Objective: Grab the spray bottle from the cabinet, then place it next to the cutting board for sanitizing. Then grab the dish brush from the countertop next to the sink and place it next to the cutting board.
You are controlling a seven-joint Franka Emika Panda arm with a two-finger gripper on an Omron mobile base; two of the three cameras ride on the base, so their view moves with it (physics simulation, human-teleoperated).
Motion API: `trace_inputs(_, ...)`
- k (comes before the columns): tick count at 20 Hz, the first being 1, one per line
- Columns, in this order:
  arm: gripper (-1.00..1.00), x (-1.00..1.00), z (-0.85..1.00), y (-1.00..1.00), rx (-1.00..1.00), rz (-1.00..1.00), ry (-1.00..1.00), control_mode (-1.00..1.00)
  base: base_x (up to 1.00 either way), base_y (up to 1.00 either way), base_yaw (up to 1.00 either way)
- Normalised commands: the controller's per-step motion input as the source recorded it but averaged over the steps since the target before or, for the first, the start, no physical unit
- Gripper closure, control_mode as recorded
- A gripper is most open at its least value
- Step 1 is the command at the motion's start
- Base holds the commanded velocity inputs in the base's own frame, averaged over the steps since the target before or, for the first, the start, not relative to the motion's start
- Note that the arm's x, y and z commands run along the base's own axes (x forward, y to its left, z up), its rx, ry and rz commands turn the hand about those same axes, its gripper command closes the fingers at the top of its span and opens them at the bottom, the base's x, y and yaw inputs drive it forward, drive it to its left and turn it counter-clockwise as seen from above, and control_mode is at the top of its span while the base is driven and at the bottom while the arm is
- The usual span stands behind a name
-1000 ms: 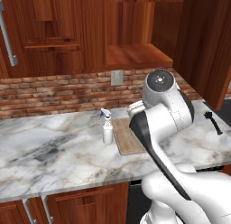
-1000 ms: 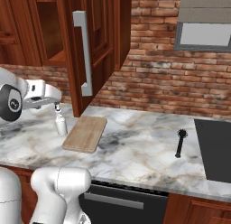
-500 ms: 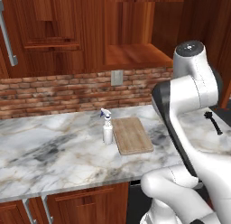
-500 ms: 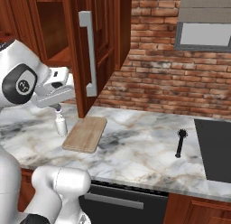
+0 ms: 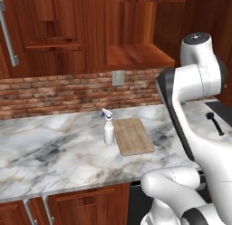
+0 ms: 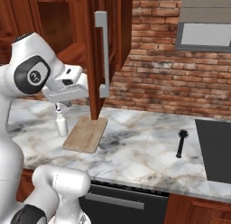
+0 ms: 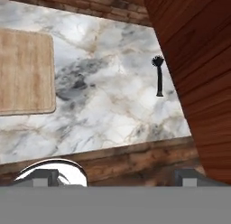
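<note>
The white spray bottle (image 5: 108,128) (image 6: 61,124) stands upright on the marble countertop (image 5: 54,151), just left of the wooden cutting board (image 5: 133,136) (image 6: 85,134) (image 7: 25,72). The black dish brush (image 5: 215,123) (image 6: 181,143) (image 7: 159,77) lies on the countertop far to the right. My gripper (image 7: 117,177) hangs high above the counter's front edge, between board and brush, open with nothing between its fingertips. In the right base view my hand hovers above the bottle and the board. The cabinet (image 5: 136,51) recess is open.
An open cabinet door (image 6: 106,51) (image 7: 198,60) with a metal handle hangs close to the right of my hand. A dark flat panel (image 6: 216,151) sits in the counter right of the brush. A brick wall (image 6: 171,78) backs the counter.
The arm has swung up and to the right, away from the spray bottle and board. The bottle stays standing beside the board. The gripper stays open.
</note>
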Motion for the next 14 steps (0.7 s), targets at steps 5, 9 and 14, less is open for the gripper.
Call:
trace_inputs(5,-1.00,-0.98,0.02,-0.46,0.13,-0.18,-0.30,-1.00,0.00,0.00,0.00)
trace_inputs(9,-1.00,-1.00,0.07,-0.22,0.11,-0.19,-0.39,-1.00,0.00,0.00,0.00)
trace_inputs(14,-1.00,-1.00,0.20,-0.38,0.10,-0.18,-0.39,-1.00,0.00,0.00,0.00)
